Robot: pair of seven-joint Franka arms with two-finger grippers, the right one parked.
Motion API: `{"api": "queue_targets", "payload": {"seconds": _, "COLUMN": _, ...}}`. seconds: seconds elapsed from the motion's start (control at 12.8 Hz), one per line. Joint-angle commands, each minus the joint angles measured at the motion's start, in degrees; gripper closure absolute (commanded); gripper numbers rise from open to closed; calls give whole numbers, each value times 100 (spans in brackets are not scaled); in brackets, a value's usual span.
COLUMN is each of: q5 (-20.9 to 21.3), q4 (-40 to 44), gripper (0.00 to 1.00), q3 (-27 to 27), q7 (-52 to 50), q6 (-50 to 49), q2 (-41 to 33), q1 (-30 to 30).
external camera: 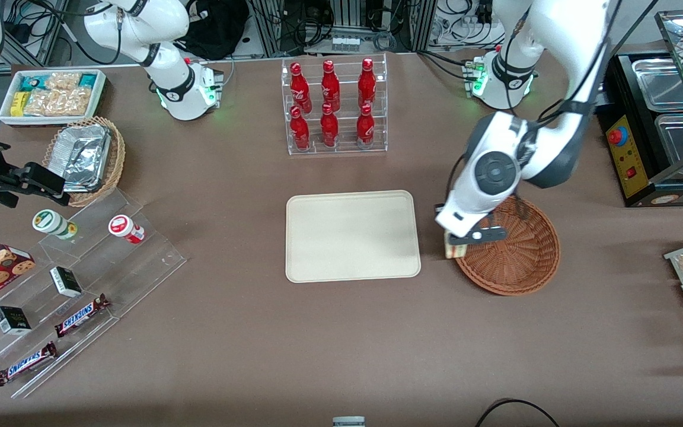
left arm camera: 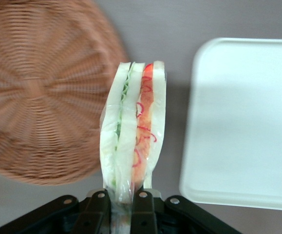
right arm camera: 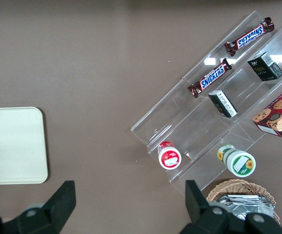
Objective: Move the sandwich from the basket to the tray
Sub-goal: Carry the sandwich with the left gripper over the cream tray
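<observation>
Right of centre in the frame, the left arm's gripper holds the sandwich over the wicker basket rim, between it and the cream tray at centre

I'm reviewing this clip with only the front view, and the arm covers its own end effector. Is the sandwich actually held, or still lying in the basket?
Observer: Held. The wrist camera shows the end effector shut on the narrow end of the sandwich.
Operator: Is it over the tray yet?
Observer: Not yet. In the wrist camera the sandwich hangs over bare table between the basket and the tray.
Operator: Anything left in the basket?
Observer: The part the wrist camera shows holds only bare weave.
Operator: Is the tray free where the sandwich would land?
Observer: The part of the tray next to the sandwich is bare in the wrist camera.
</observation>
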Motion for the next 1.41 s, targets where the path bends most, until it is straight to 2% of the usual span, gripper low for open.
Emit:
{"api": "queue_targets", "payload": {"seconds": 0.0, "q5": -122, "q4": 962, "gripper": 98, "q3": 64, "q7": -783, "q6": -199, "q2": 690, "q1": -532}}
{"api": "queue_targets", "payload": {"seconds": 0.39, "q5": -166, "q4": 2026, "gripper": 100, "q3": 73, "q7": -1831, "q6": -50, "q2": 1586, "q1": -1270}}
{"api": "queue_targets", "payload": {"seconds": 0.7, "q5": -104, "q4": 2081, "gripper": 100, "q3": 73, "q7": -2456, "q6": 793, "q2": 1956, "q1": -1763}}
{"api": "queue_targets", "payload": {"seconds": 1.17, "q5": -87, "q4": 2072, "gripper": 98, "q3": 82, "q7": -2563, "q6": 970, "q2": 2054, "q1": -1905}}
{"api": "queue_targets", "payload": {"seconds": 1.25, "q5": -95, "q4": 2072, "gripper": 80, "q3": 82, "q7": -2545, "q6": 970, "q2": 2054, "q1": -1896}}
{"api": "queue_targets", "payload": {"seconds": 1.33, "q5": -95, "q4": 2072, "gripper": 15, "q3": 82, "q7": -2501, "q6": 970, "q2": 2054, "q1": -1887}}
